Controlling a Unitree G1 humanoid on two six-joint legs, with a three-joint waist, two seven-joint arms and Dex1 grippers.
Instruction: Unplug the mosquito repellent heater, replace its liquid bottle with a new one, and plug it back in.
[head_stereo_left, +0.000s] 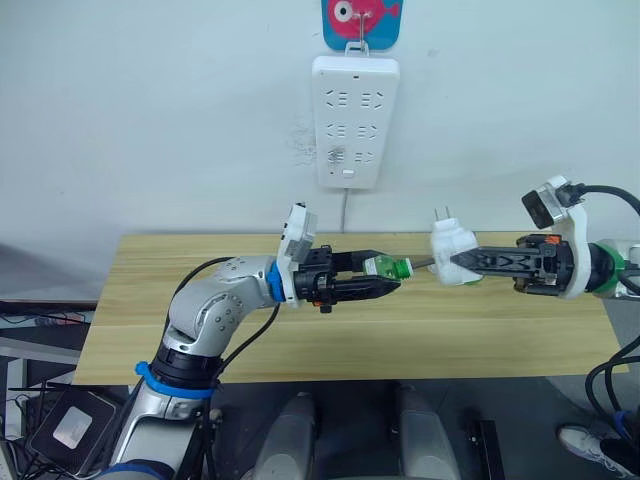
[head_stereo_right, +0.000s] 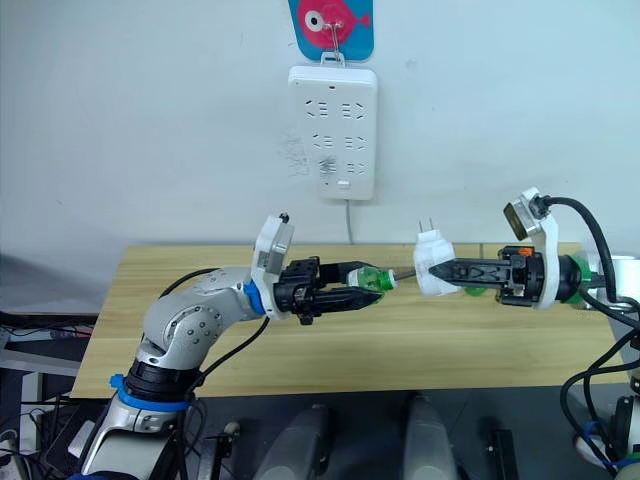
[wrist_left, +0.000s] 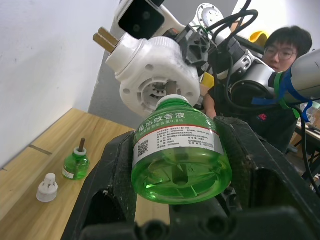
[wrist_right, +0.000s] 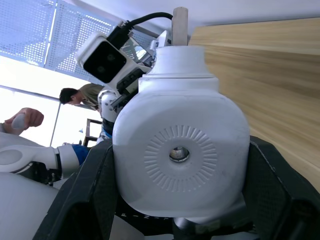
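Note:
The white mosquito repellent heater (head_stereo_left: 452, 255) hangs over the wooden table (head_stereo_left: 180, 330), unplugged, prongs up, with my right gripper (head_stereo_left: 455, 262) shut on it. My left gripper (head_stereo_left: 388, 280) is shut on a green liquid bottle (head_stereo_left: 385, 267) lying sideways, its neck and wick aimed at the heater's underside. In the left wrist view the bottle (wrist_left: 179, 152) sits just short of the heater's round socket (wrist_left: 152, 75), the wick tip at the opening. The right wrist view looks at the heater's face (wrist_right: 180, 150) with its small centre hole.
A white socket strip (head_stereo_left: 355, 120) hangs on the wall above the table. A second green bottle (wrist_left: 76, 165) with a bare wick stands on the table beside a white cap (wrist_left: 47, 187). A person (wrist_left: 287, 45) is behind the right arm.

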